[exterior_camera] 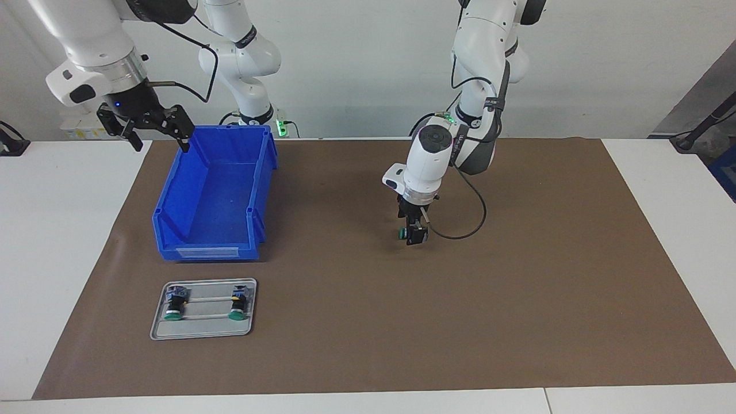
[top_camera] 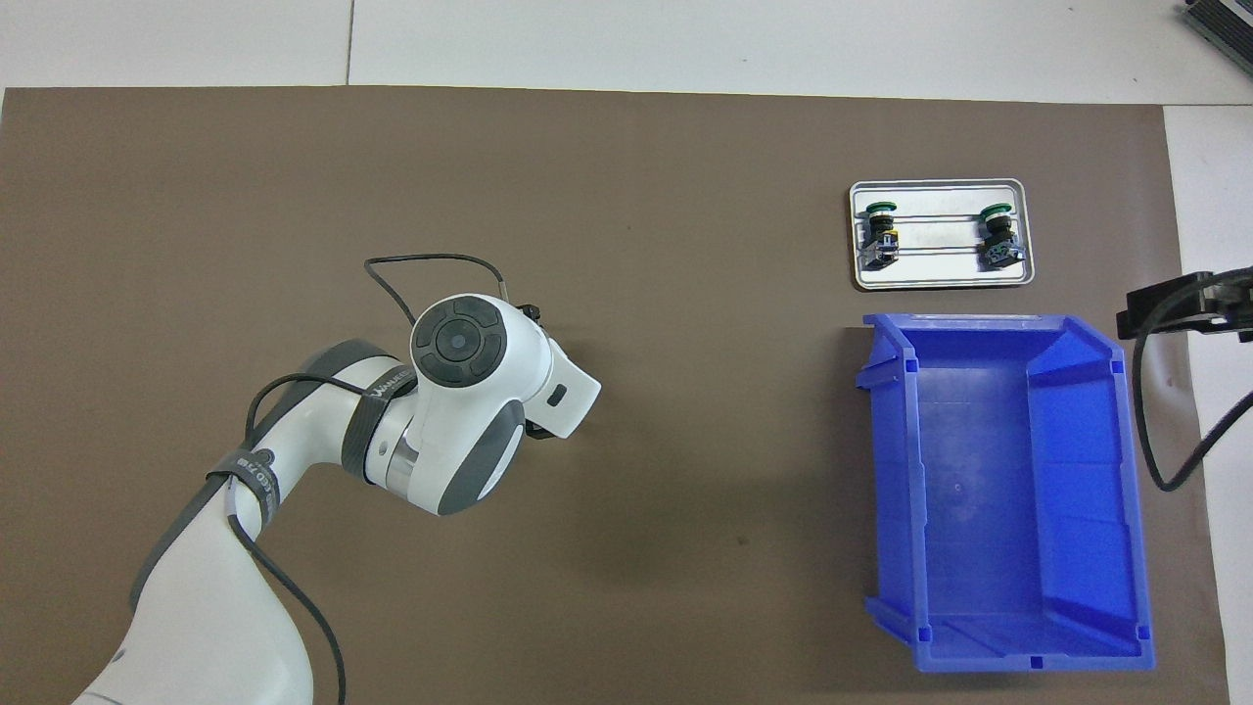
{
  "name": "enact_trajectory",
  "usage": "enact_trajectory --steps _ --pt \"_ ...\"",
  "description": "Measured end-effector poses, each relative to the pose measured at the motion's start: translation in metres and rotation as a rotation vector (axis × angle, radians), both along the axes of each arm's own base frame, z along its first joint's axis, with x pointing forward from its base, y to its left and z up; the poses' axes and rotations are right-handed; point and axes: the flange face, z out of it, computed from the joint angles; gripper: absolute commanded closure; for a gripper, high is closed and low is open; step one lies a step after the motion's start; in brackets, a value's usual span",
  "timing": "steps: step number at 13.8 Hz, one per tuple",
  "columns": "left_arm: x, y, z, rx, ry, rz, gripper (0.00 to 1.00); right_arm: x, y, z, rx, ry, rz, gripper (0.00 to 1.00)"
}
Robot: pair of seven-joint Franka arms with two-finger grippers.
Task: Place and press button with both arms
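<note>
Clock directions are read on the facing view, twelve o'clock toward the robots.

Right gripper hangs in the air at the ten o'clock corner of the scene, over the rim of the blue bin at the corner nearest the robots, where the white surface meets the brown mat. Its fingers stand wide apart and hold nothing. In the overhead view only its black tip shows at the frame's edge.

The bin sits on the mat toward the right arm's end, its open mouth up. At six o'clock from it, just beside its low labelled wall, lies a small metal tray. Two spare buttons lie on their sides in the tray, well apart from each other, green caps pointing to six o'clock.

At three o'clock from the bin, well apart from it and near the middle of the mat, the left arm bends down steeply. The left gripper points straight down, its fingers open around the button, which lies sideways with its green cap facing nine o'clock. The button is very low; whether it touches the mat cannot be told. From overhead the white wrist covers both gripper and button.
</note>
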Motion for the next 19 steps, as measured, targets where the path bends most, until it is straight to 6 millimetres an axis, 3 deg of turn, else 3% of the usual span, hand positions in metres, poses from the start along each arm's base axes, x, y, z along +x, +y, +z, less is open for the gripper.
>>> enact_trajectory --steps 5,8,10,11,19 --pt "-0.006 0.002 -0.013 0.014 0.022 -0.005 0.01 0.0 -0.001 0.0 0.0 0.0 -0.005 0.0" --pt "-0.01 0.0 -0.015 0.017 0.028 -0.012 0.07 0.0 -0.001 -0.001 -0.001 0.002 -0.041 0.0" --pt "-0.012 0.001 -0.019 0.016 0.026 -0.012 0.13 -0.001 -0.001 -0.005 0.0 0.011 -0.047 0.0" --pt "-0.013 0.001 -0.02 0.012 0.019 -0.012 0.21 -0.001 -0.001 -0.006 0.0 0.013 -0.047 0.0" --pt "-0.012 0.001 -0.022 -0.007 -0.018 -0.024 0.43 -0.001 -0.001 -0.007 -0.003 0.013 -0.047 0.0"
